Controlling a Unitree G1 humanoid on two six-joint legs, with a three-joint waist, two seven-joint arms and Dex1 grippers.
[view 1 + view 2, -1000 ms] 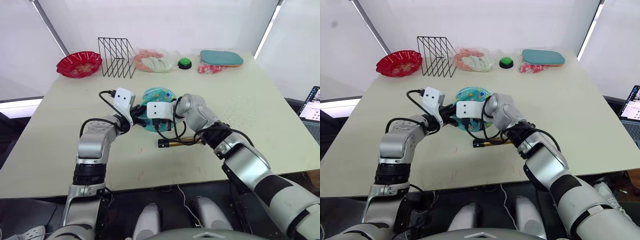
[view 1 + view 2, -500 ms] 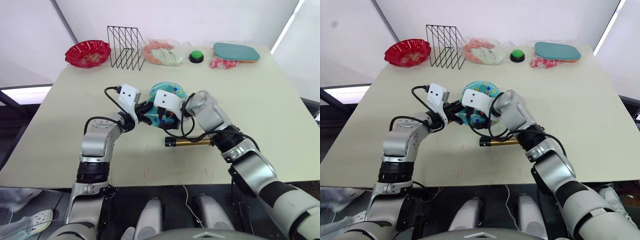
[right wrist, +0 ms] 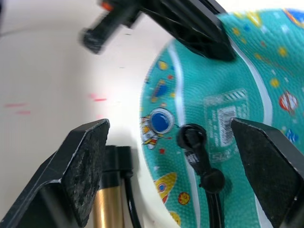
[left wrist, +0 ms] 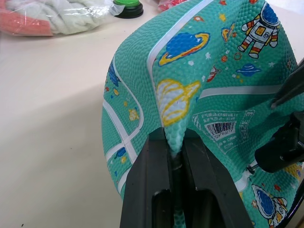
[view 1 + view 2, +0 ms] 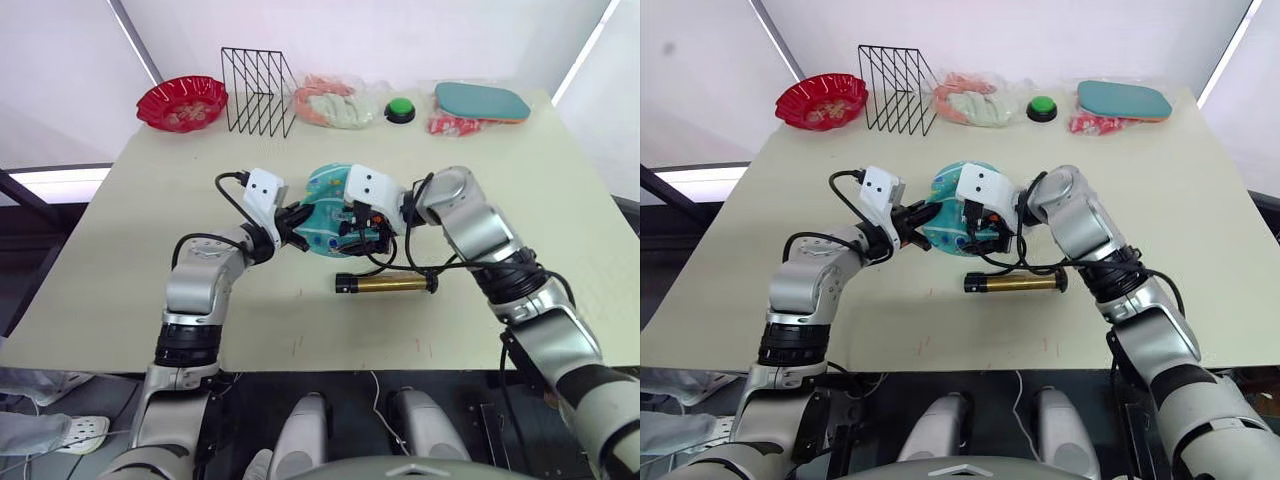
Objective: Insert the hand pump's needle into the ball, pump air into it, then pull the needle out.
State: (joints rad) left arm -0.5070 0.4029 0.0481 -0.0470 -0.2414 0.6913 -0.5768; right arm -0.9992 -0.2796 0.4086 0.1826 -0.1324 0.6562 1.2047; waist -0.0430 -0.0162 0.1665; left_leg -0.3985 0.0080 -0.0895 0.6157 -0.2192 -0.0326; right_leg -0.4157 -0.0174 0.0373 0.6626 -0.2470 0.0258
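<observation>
The teal ball [image 5: 325, 200], dented, is held up over the table's middle. My left gripper [image 4: 174, 145] is shut on a pinched fold of its rubber, from the ball's left side. On the ball's right side my right gripper [image 3: 168, 127] is open, its fingers [image 3: 85, 166] wide apart. Between them the black fitting of the needle [image 3: 190, 137] sits against the ball beside the white barcode sticker, touched by neither finger; the pin itself is hidden. The thin black hose runs from it to the bronze-gold hand pump [image 5: 385, 284], which lies on the table just in front of the ball.
Along the table's far edge stand a red bowl [image 5: 182, 102], a black wire rack [image 5: 258, 90], a bag of pink and white cloth [image 5: 332, 103], a green button [image 5: 400, 110] and a flat teal pad [image 5: 482, 102].
My right gripper has opened wide and its arm has swung out to the right. The left gripper keeps its pinch on the ball. The camera has shifted.
</observation>
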